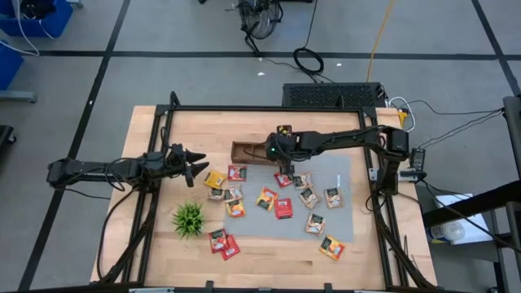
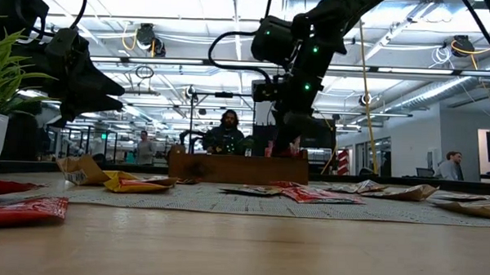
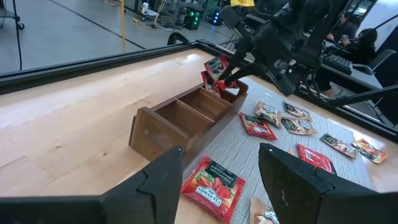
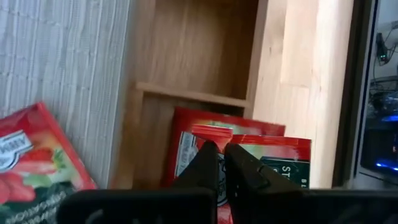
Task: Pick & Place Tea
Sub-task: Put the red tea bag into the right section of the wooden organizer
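The right arm reaches across from the right side of the surface, its tool pointing down over the right end of the wooden tray. Its fingers are pressed together on a red tea packet, held upright at the end compartment; a second red packet stands in that compartment behind it. The tray's other compartments look bare in the left wrist view.

The left arm lies low along the left edge, its tool aimed toward the middle, fingers apart and holding nothing.

The remaining tea packets lie scattered on the grey mat, with two red ones on bare wood near a small green plant.

The low view and the left wrist view show people in the room beyond the table.
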### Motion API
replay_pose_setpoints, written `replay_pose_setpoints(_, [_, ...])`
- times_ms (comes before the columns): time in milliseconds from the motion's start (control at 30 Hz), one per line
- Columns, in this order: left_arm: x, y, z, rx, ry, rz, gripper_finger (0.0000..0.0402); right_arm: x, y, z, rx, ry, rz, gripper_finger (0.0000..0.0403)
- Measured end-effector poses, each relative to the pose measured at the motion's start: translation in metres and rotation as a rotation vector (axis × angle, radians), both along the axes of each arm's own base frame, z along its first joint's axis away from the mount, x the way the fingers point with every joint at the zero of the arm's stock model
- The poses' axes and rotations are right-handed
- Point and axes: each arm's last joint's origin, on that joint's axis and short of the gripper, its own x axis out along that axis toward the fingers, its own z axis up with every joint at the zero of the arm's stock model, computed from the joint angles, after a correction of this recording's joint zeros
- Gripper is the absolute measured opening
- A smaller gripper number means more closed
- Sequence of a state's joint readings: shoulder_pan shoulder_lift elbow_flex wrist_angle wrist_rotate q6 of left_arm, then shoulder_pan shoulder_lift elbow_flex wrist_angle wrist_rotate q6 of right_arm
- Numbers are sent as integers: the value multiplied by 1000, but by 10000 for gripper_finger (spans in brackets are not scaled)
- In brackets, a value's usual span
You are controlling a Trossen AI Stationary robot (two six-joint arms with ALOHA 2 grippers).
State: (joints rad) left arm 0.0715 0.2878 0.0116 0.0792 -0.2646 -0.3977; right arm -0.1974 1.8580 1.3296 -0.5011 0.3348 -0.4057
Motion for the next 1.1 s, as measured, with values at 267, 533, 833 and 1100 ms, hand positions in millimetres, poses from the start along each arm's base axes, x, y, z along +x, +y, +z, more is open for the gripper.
replay_pose_setpoints(267, [0,0,0,0,0,0,212,2,0,0,5,-27,-21,41])
replay_pose_setpoints(533, [0,0,0,0,0,0,212,0,1,0,10,-18,-37,110])
replay_pose_setpoints(833, [0,0,0,0,0,0,212,10,7,19,-87,-60,-58,160])
replay_pose_setpoints(1100, [0,0,0,0,0,0,212,26,27,67,41,-318,-185,158])
